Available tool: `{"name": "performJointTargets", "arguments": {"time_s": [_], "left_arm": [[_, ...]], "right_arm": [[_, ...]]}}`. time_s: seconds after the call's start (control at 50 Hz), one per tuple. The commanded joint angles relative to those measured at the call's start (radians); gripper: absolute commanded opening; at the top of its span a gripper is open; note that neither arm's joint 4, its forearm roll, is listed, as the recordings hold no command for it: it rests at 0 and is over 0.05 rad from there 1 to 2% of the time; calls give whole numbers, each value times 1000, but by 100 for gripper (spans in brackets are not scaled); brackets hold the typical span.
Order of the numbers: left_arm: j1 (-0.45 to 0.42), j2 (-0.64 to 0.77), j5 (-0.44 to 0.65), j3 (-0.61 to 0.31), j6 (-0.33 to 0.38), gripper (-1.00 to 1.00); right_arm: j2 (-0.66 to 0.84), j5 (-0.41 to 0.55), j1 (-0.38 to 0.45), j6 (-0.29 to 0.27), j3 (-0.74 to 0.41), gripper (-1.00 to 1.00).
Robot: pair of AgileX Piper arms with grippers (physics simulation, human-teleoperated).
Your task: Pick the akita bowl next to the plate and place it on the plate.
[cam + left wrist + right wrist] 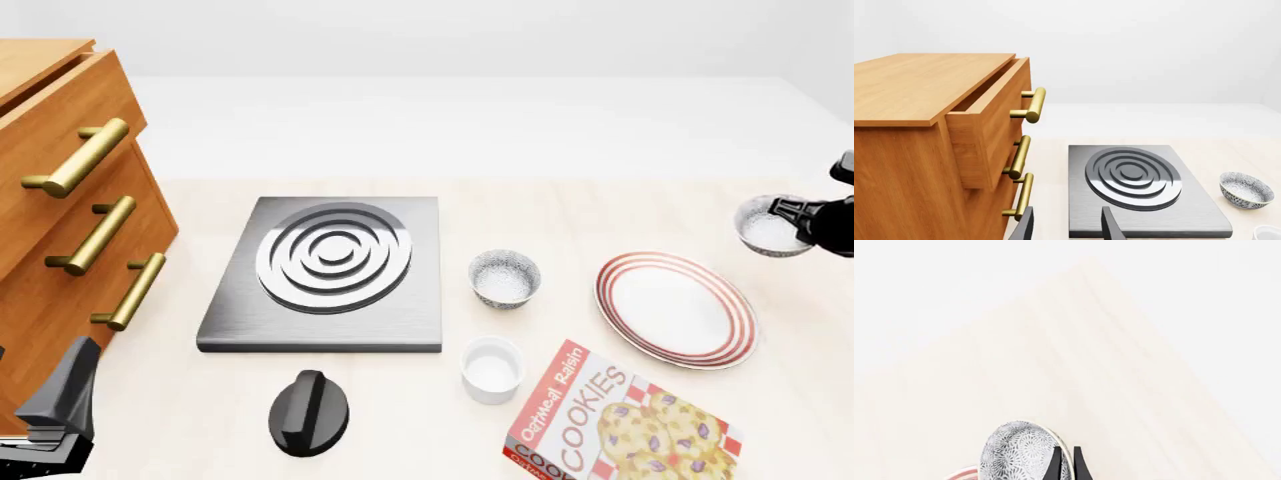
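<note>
The right gripper (1066, 464) is pinching the akita bowl's (773, 226) rim, so it's needing a level carry over to the plate (677, 308) before letting go, left fingers (1110, 225) idling spread.

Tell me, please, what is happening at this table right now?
The right end effector is shut on the rim of an akita bowl, holding it at the table's far right, just beyond the plate. The plate is bare, so the bowl is not yet placed. A second akita bowl sits between the plate and the stove. The left end effector hangs open by the drawers, holding nothing.
</note>
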Motion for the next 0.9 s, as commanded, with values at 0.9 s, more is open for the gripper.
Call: {"name": "performJointTargets", "arguments": {"time_s": [0.9], "left_arm": [[0,0,0,0,0,100]], "right_arm": [[-200,-15,64,94,107,-100]]}}
